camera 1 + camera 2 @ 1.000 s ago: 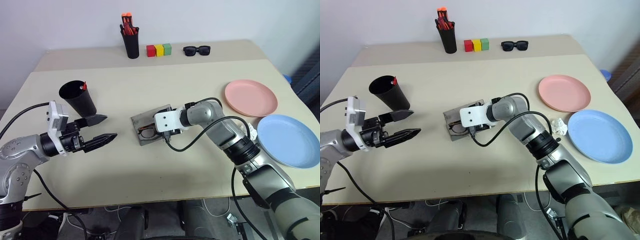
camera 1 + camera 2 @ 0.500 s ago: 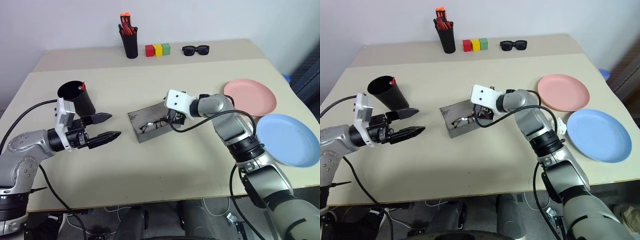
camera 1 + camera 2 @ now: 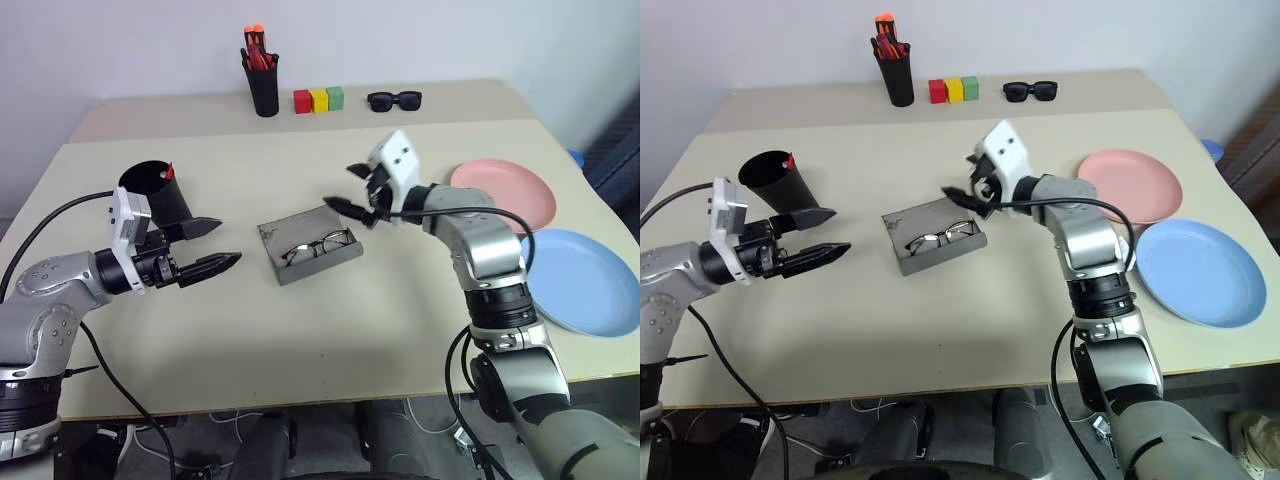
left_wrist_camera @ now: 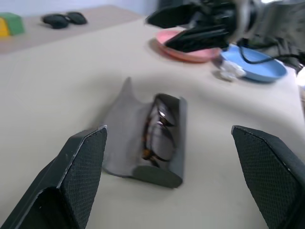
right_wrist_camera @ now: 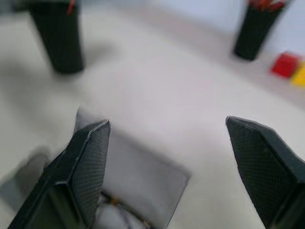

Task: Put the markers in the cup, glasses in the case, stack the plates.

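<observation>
Glasses [image 3: 314,245] lie inside the open grey case [image 3: 310,251], frame center. Right gripper [image 3: 352,187] hovers just upper right of the case, fingers spread, empty. Left gripper [image 3: 212,247] center-left, fingers apart, empty, beside the black cup [image 3: 157,195]. Pink plate [image 3: 502,194] and blue plate [image 3: 585,279] sit unstacked at right.

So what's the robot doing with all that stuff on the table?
It's tidying up. The glasses lie in the open grey case, whose lid isn't shut yet. The right end effector hangs open and empty above the case. The left end effector, open and empty too, hovers beside the black cup, which has a red-tipped marker sticking out. The pink plate and blue plate sit side by side, not stacked yet.
</observation>
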